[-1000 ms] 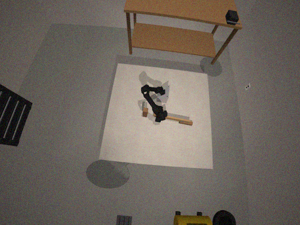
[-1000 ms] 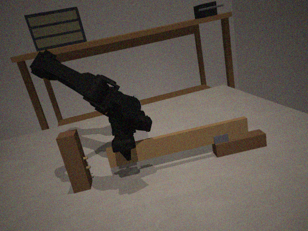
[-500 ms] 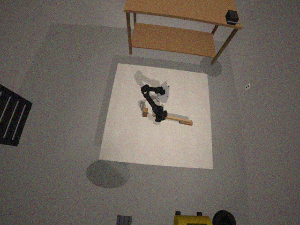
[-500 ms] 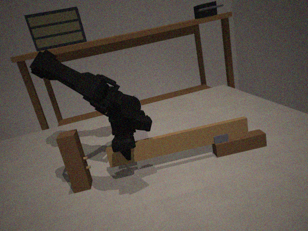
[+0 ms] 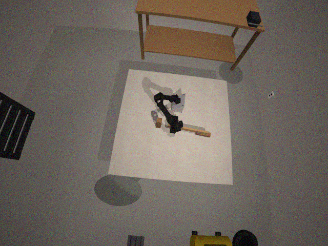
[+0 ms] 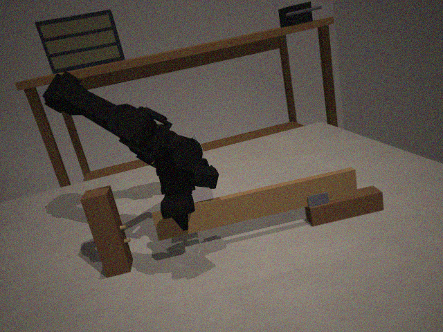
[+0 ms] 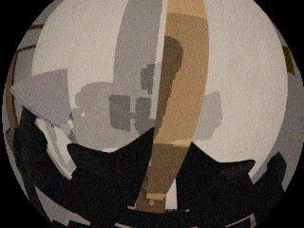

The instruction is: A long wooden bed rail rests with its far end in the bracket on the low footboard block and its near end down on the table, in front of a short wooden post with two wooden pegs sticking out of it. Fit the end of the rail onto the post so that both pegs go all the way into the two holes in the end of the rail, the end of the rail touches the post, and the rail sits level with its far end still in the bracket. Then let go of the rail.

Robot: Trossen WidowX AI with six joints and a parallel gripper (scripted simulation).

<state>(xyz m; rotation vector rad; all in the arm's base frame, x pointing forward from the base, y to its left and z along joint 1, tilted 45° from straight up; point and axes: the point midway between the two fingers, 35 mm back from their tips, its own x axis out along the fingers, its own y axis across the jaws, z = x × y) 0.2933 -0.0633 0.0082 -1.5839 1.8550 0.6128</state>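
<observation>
The long wooden rail (image 5: 193, 129) (image 6: 250, 207) (image 7: 190, 85) runs from my gripper to the low footboard block (image 5: 202, 134) (image 6: 347, 209). Its far end is behind the grey bracket plate (image 6: 318, 199); how it seats there is hidden. My gripper (image 6: 184, 224) (image 7: 164, 132) is shut on the rail close to its near end, fingers on either side. The near end is off the table, above its shadow. The short post (image 5: 158, 123) (image 6: 107, 232) stands beyond that end. Two pegs (image 6: 123, 227) (image 6: 127, 240) stick out toward the rail, at about its height, with a visible gap between. The end holes are not visible.
The arm (image 5: 165, 111) (image 6: 118, 117) reaches over from its base beside a grey plate (image 5: 180, 104) (image 7: 45, 92). The pale table (image 5: 169, 159) (image 6: 250, 286) carries the post and block. A wooden workbench (image 5: 196, 10) (image 6: 214, 46) stands behind.
</observation>
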